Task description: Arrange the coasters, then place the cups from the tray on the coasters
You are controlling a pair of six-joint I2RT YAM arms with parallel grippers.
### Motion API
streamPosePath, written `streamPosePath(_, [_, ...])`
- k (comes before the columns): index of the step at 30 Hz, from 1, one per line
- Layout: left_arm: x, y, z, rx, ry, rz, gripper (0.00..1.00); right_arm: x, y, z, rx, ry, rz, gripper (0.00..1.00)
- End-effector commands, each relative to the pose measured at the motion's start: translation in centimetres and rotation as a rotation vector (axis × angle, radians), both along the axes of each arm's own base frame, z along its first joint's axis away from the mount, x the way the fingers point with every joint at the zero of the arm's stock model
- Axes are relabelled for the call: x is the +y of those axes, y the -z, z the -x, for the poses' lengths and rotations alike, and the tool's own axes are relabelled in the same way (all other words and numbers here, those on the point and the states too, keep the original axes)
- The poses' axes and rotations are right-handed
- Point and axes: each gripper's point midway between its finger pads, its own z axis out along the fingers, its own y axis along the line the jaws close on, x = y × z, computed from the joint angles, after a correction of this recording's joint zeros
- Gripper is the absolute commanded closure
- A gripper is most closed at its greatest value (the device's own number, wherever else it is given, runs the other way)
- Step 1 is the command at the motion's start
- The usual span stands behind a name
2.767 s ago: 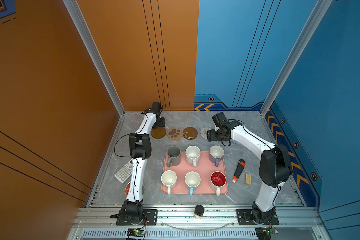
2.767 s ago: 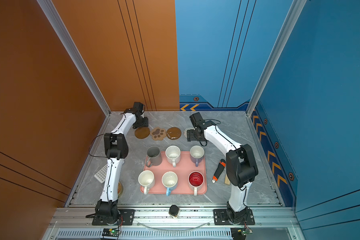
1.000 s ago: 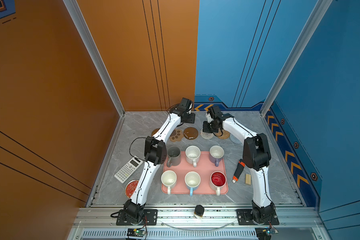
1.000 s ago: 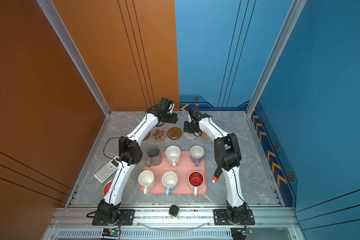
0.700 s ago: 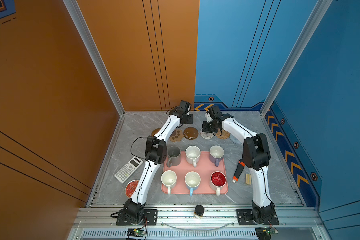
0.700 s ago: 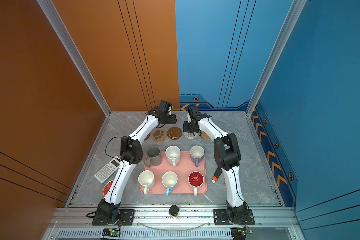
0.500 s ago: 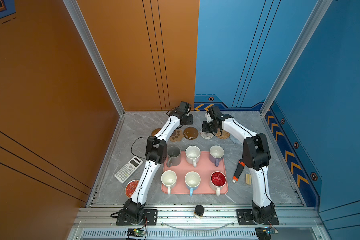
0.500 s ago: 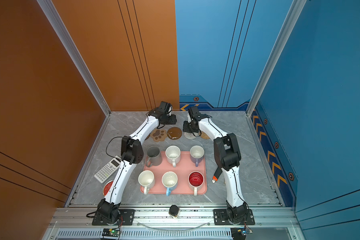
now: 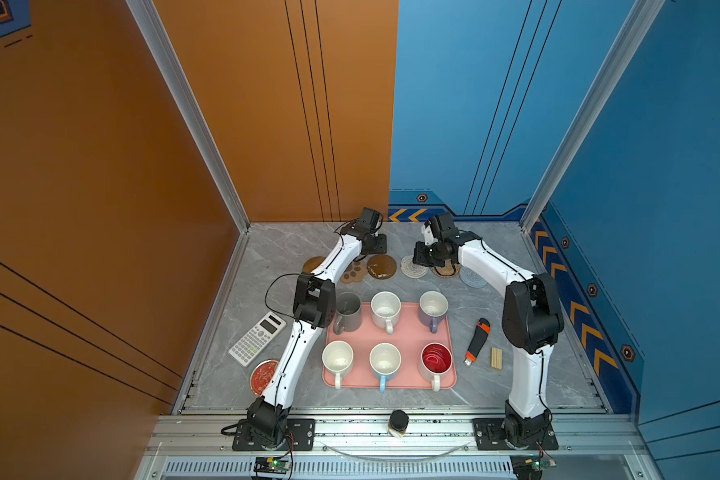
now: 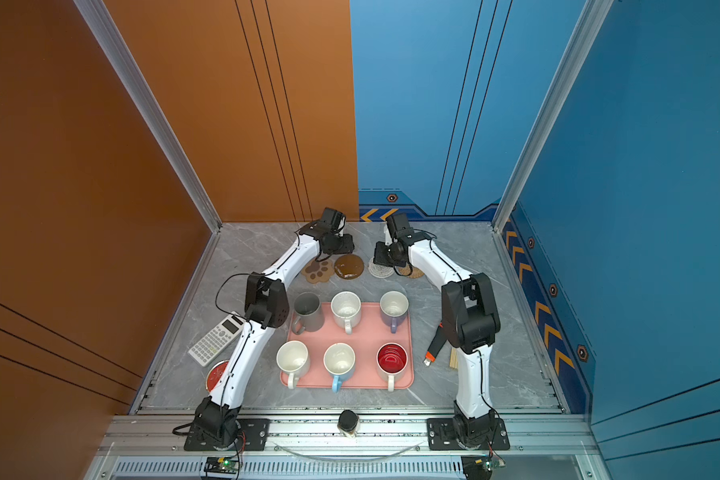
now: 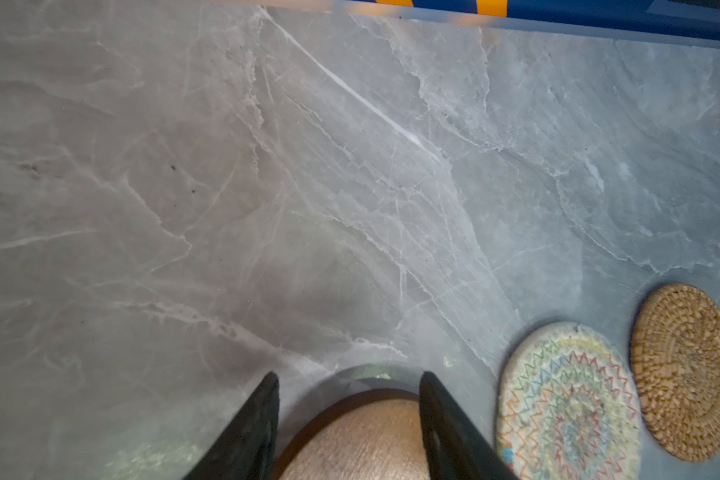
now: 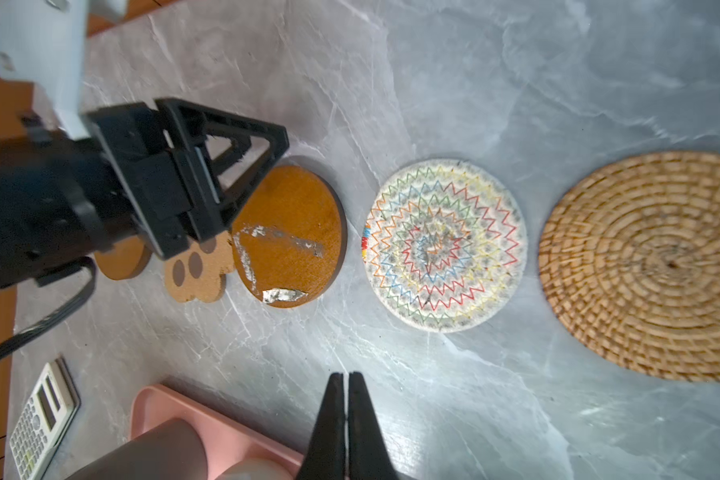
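Checking for text first: nothing legible. The calculator [image 9: 257,338] key legends and display are too small to read. The white woven coaster [image 12: 445,245] has a small striped tag [image 12: 366,241] on its rim, print unreadable. The tag faces the glossy brown disc [image 12: 292,237].

Left claw [image 11: 350,378]: released, jaws apart, gripping nothing. The glossy brown disc lies flat right under its tips, rim showing in the gap.

Right claw [image 12: 345,376]: clenched, tips pressed together on nothing, over bare table. Cannot tell whether it touches down. The white woven coaster sits just beyond its tips.

The coaster row is one line running from the left claw past the right claw:
- second brown disc [image 9: 312,264] and paw coaster [image 9: 353,272] lie back along the left claw's arm, partly covered, so paw direction is unclear
- the white woven coaster sits between the two claws
- rattan coaster [image 12: 649,266] comes next, under the right claw's wrist in both top views
- grey-blue coaster [image 9: 472,276] is last, past the right claw

Tray [image 9: 408,332]: on the base side of both claws, apart from the row, long axis parallel to it.

The cups stand upright on the tray, in two rows of three along that axis:
- nearer the claws: grey cup [image 9: 347,309], speckled cream cup [image 9: 385,307], lavender cup [image 9: 433,305]
- farther from the claws: white cup [image 9: 336,359], light blue cup [image 9: 384,359], red-lined cup [image 9: 436,359]

Handles point away from the claws; the grey cup's is skewed toward the left arm.
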Motion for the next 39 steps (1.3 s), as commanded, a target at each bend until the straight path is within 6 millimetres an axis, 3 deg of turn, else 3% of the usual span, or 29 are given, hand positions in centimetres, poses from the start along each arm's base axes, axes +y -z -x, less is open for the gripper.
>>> streamPosePath(1, [-0.6, 1.8, 0.4, 0.037, 0.011, 0.021, 0.45, -0.7, -1.1, 0.0, -0.027, 0.027, -0.017, 1.00])
streamPosePath(24, [-2.2, 1.5, 3.0, 0.079, 0.072, 0.018, 0.45, -1.7, -0.7, 0.5, -0.010, 0.045, -0.013, 1.00])
streamPosePath(33, [-2.4, 0.0, 3.0, 0.048, 0.082, 0.004, 0.44, -2.1, 0.1, 0.4, 0.004, 0.054, -0.009, 1.00])
streamPosePath(39, [-1.1, -3.0, 1.6, -0.043, 0.043, -0.049, 0.43, -2.1, 1.7, -0.3, 0.033, 0.051, -0.010, 0.99])
